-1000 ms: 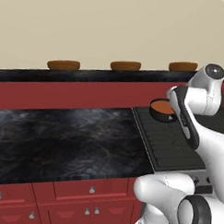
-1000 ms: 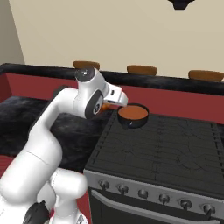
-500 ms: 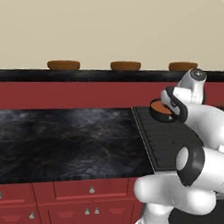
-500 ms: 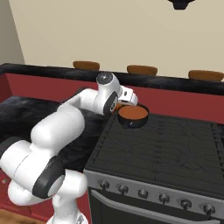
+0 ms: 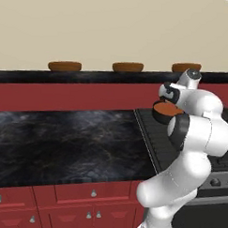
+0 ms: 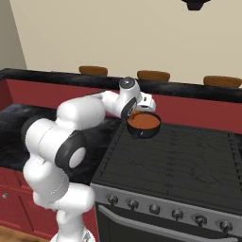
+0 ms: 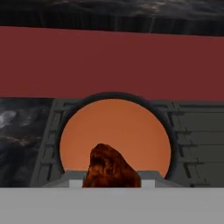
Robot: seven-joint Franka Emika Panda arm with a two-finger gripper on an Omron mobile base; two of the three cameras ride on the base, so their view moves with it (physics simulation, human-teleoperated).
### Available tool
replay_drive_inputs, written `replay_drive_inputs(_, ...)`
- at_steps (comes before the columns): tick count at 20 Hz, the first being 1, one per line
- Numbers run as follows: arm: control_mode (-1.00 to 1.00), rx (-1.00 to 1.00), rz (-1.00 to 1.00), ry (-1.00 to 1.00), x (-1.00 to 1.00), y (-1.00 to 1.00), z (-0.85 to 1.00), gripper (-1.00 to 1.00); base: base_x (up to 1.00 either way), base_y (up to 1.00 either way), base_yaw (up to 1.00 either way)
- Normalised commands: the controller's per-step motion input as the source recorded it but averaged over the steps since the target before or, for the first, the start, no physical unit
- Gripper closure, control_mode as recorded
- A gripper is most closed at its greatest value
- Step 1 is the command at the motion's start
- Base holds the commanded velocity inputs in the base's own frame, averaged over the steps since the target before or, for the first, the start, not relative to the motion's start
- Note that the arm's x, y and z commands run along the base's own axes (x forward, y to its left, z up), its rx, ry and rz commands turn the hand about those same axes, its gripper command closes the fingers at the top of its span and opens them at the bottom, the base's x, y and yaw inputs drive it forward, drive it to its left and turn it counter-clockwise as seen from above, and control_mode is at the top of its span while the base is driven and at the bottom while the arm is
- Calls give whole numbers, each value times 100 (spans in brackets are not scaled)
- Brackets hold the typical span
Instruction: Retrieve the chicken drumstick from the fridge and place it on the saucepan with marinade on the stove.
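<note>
The chicken drumstick [image 7: 111, 168] is a small, bumpy brown lump of meat, and in the hand view it sits low in front of the round orange pool. The saucepan with marinade [image 6: 143, 124] is a small round black pan with low walls, full of smooth orange-brown liquid, standing upright at the back left corner of the stove [image 6: 189, 160], just below the red wall. The stove is a black cooktop with ridged grates, and its steel front has a row of round knobs.
</note>
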Motion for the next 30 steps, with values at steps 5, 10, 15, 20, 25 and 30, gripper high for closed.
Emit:
replay_drive_inputs(5,-100,-1,4,7,60,-24,-42,100,0,0,0)
replay_drive_inputs(10,-100,-2,2,12,53,-16,-48,100,0,0,0)
replay_drive_inputs(15,-100,-1,0,9,44,-3,-30,100,0,0,0)
replay_drive_inputs(20,-100,-1,0,4,32,0,-12,100,0,0,0)
replay_drive_inputs(25,-100,-3,0,2,19,0,-24,100,0,0,0)
replay_drive_inputs(30,-100,0,0,0,0,0,-4,100,0,0,0)
